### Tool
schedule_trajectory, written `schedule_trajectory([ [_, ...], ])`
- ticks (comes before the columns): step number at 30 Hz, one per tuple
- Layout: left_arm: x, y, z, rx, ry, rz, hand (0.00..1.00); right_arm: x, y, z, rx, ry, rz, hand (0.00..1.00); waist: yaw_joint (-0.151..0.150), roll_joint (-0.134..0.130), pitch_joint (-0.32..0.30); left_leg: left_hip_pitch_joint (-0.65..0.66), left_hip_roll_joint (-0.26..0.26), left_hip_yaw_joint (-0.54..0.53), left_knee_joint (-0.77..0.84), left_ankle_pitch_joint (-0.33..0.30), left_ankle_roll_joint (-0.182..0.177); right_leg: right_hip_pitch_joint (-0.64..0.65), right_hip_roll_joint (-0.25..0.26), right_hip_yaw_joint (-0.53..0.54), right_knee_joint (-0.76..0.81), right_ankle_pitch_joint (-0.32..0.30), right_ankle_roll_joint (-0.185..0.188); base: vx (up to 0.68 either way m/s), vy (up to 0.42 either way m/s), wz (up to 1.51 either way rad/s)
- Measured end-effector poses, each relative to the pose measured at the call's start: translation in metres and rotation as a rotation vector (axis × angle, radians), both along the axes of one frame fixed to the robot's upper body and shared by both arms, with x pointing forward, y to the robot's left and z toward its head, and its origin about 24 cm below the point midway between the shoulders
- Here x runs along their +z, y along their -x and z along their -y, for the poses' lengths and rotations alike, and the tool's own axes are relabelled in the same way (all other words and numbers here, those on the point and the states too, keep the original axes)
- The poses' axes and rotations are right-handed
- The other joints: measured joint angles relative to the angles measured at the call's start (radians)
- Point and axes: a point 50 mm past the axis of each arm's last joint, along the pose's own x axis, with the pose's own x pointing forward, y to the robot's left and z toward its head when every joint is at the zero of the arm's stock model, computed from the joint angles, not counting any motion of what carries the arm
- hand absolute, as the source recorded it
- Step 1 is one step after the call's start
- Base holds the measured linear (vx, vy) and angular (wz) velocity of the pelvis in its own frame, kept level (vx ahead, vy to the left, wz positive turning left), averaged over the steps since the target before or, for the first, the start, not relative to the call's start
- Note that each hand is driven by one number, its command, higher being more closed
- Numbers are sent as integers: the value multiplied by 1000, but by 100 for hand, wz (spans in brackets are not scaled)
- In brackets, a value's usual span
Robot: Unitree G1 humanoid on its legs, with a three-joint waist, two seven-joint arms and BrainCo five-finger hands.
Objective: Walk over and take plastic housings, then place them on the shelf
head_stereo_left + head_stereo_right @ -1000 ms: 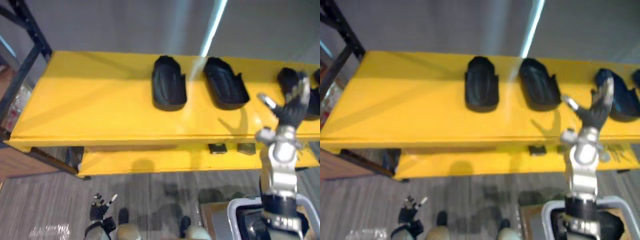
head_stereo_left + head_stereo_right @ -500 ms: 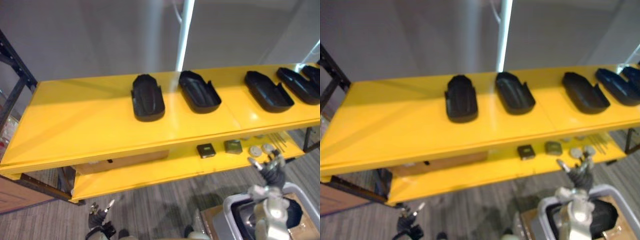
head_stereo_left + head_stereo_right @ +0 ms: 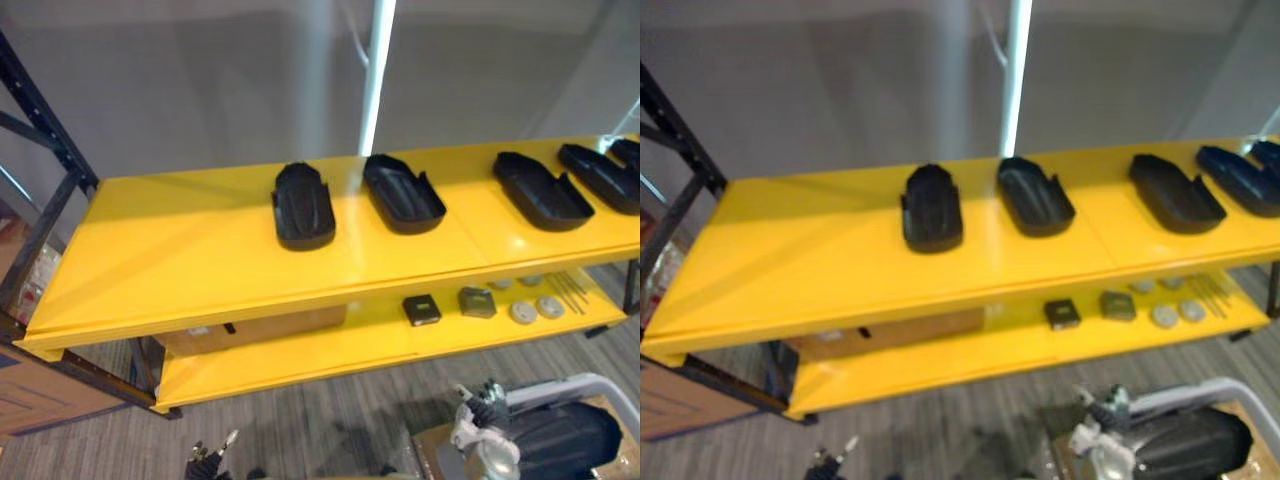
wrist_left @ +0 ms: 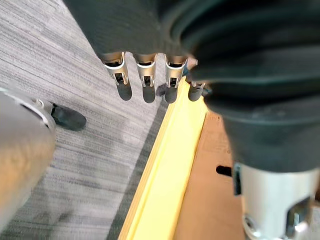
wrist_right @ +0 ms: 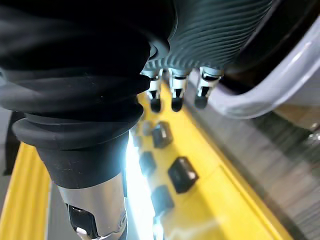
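Note:
Several black plastic housings lie in a row on the yellow top shelf [image 3: 180, 260]: one [image 3: 303, 205] near the middle, another [image 3: 403, 192] beside it, more [image 3: 541, 190] toward the right end. One more black housing [image 3: 560, 440] rests in a grey-rimmed bin [image 3: 560, 388] at the lower right. My right hand [image 3: 478, 445] hangs low beside that bin, fingers [image 5: 172, 90] straight and holding nothing. My left hand [image 3: 210, 463] is down by the floor at the bottom left, its fingers [image 4: 145, 75] straight and empty.
The lower yellow shelf [image 3: 300, 360] carries a small black box [image 3: 421, 309], a grey-green block [image 3: 477, 301], round discs [image 3: 522, 312] and a cardboard box [image 3: 250, 325]. A black rack post [image 3: 45, 110] stands at the left, with grey carpet in front of the shelves.
My right hand has dropped from shelf height, by the housings, to low beside the bin. The camera has drawn back and tilted, so more of the shelves shows.

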Motion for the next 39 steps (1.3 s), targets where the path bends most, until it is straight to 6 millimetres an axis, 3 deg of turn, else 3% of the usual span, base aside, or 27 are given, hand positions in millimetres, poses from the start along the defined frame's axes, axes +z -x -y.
schedule_trajectory([
  [8, 7, -32, 19, -300, -39, 66, 0, 2, -6, -8, 9, -32, 53, 0, -4, -2, 0, 6, 2, 25, 0, -4, -1, -4, 5, 25, -15, 12, -1, -1, 3, -7],
  [14, 7, -36, 31, -453, -32, 74, 0, 9, -1, -4, 2, -7, 88, 0, -13, -4, 2, 39, 12, 112, 1, -28, -9, -26, 23, 108, -19, 20, -6, -1, 15, -43],
  [17, 7, -40, 37, -572, -42, 71, 0, 20, -3, -1, 7, 16, 146, 0, -44, -9, 5, 61, 22, 165, 6, -36, -16, -46, 39, 158, -22, 35, -8, 44, 8, -52],
  [22, 12, -65, 57, -733, -40, 119, 0, 31, 4, 3, 22, 44, 194, 0, -87, -16, 9, 115, 39, 268, 6, -62, -36, -68, 75, 254, -21, 43, -13, 41, 4, -57],
  [30, 17, -83, 82, -891, -45, 143, 0, 53, 9, 9, 67, 117, 336, 0, -171, -5, 17, 123, 52, 359, 97, -134, -44, -92, 90, 337, -14, 48, -9, 21, 17, -35],
  [34, 17, -83, 88, -919, -43, 138, 0, 62, 11, 16, -40, 235, 357, 0, -194, 4, 23, 122, 54, 365, 110, -143, -46, -94, 90, 343, -13, 48, -8, -30, 15, -5],
  [39, 11, -72, 92, -949, -30, 87, 0, 69, 32, 45, -318, 477, 297, 0, -202, 36, 32, 121, 54, 394, 118, -149, -46, -108, 94, 365, -13, 50, -5, -29, 5, -13],
])
